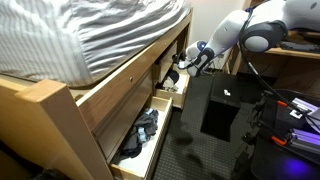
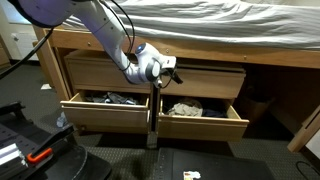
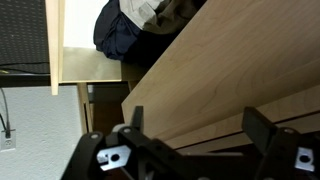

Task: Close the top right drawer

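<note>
Wrist view: black claw point(image 3: 195, 118) spread over smooth pale wood point(image 3: 230, 70); boxy bottom right drawer point(image 2: 205, 127) open in an exterior view

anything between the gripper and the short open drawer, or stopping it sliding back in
Nothing visible. The gripper hangs open above the short light-wood box drawer, with only air between. The crumpled cloth inside seems to sit below the rim, so the slide back in looks free; the slot's depth is hidden.
</note>
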Tool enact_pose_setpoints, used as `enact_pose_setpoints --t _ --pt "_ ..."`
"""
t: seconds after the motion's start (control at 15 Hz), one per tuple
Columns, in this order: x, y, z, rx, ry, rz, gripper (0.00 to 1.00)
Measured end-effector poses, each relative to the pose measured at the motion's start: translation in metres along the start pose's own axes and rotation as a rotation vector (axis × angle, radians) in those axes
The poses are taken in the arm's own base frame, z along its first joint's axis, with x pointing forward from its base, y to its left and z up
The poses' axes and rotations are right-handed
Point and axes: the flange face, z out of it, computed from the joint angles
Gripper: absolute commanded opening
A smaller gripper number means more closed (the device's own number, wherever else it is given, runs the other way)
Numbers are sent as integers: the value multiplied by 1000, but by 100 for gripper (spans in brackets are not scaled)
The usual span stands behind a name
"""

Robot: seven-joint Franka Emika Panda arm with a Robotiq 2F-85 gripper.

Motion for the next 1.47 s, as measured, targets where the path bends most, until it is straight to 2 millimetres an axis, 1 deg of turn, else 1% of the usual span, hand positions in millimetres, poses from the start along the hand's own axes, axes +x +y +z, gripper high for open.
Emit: enact_pose_setpoints --t 0.07,0.13,0.2,0.33,0.4,0.47,0.53,0.8,0.87,0.93,1.07,1.2,1.27,1.33,1.47 --pt "0 0 0 -18 -5 -4 100" --pt "5 3 -1 -60 5 4 100" --pt "14 2 -6 -110 25 11 100" --pt "34 -11 -22 -194 60 58 100" --pt "41 -21 -31 -221 74 76 100" --pt "44 -28 -37 -230 83 86 100" --pt "43 -30 -40 -233 87 90 100" --pt "41 -20 -39 -253 85 93 100" --pt "40 -21 -39 -252 83 82 100" --pt "36 -27 -37 -262 59 44 100" --pt "17 -49 -28 -301 -30 -35 100" --pt "-1 -69 -21 -378 -113 -105 100" --pt "-8 -75 -18 -433 -139 -127 100" --pt "-11 -79 -18 -442 -140 -124 100" --pt "-11 -80 -18 -440 -138 -124 100"
